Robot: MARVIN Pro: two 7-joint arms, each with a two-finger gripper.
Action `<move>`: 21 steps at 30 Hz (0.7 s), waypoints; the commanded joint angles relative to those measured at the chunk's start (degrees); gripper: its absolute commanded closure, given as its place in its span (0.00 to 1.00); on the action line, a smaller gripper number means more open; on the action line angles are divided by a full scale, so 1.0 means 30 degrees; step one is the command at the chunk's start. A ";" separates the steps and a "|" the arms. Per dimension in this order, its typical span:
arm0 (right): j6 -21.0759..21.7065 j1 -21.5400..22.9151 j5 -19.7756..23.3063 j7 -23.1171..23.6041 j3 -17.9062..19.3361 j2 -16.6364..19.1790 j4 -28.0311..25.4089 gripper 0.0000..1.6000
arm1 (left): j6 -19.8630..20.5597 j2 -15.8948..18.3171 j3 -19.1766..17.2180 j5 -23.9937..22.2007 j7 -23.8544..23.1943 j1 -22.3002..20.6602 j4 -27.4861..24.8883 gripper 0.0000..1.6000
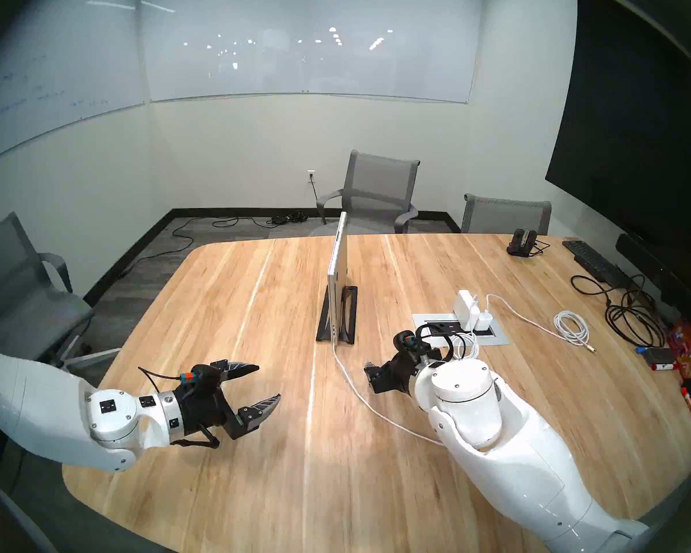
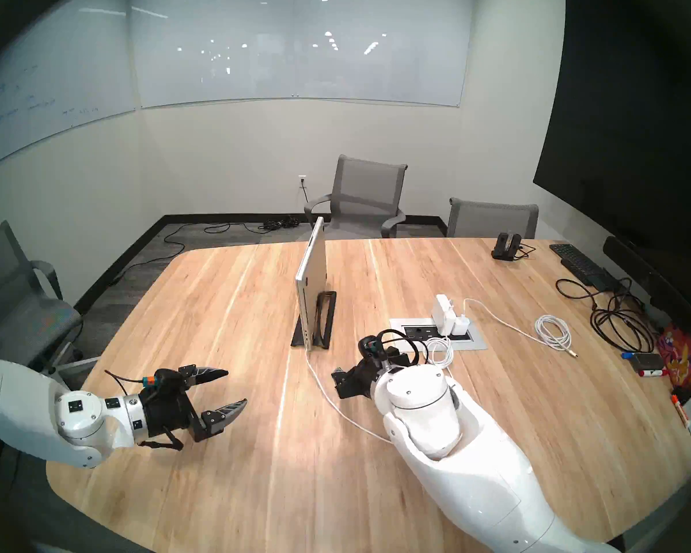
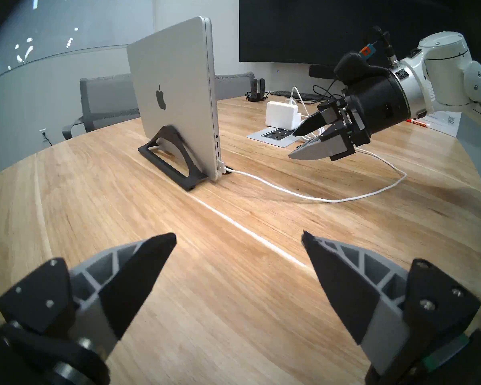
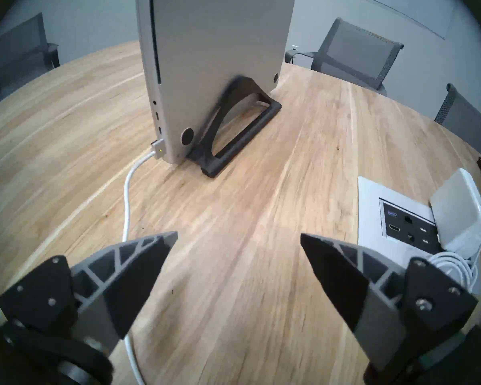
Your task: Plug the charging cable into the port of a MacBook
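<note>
Laptop (image 3: 175, 98) and charging cable (image 3: 289, 192) were found already joined: the closed silver laptop was stood on its edge in a black stand (image 3: 175, 165) near the middle of the wooden table (image 1: 224, 340), and the cable's flat connector (image 4: 158, 147) was seated against the lowest port on the edge facing the robot, with a small light seen lit on it. From there the white cord was trailed across the tabletop toward the robot, passed under the right arm, and was bent back toward the white power brick (image 3: 282, 113) plugged into the outlet panel (image 4: 370, 206) set in the table.

The left gripper (image 1: 270, 382) was held above bare wood on the left side of the table, well apart from the laptop, its fingers spread wide with nothing between them. The right gripper (image 3: 296, 144) was held above the table between the laptop and the outlet panel, pointed toward the laptop's lower corner, its fingers likewise spread wide and empty; the cord was seen lying below its left finger, untouched.

A coiled white cable (image 1: 571, 326), black cables (image 1: 631, 320) and a black keyboard (image 1: 593, 261) were left at the right end of the table.
</note>
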 commanded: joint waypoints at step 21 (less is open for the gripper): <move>-0.4405 -0.3815 0.2064 0.5877 0.3996 0.4431 -0.2225 0.00 | -0.0080 -0.0044 -0.0165 0.0046 0.0047 -0.0134 -0.0064 0.00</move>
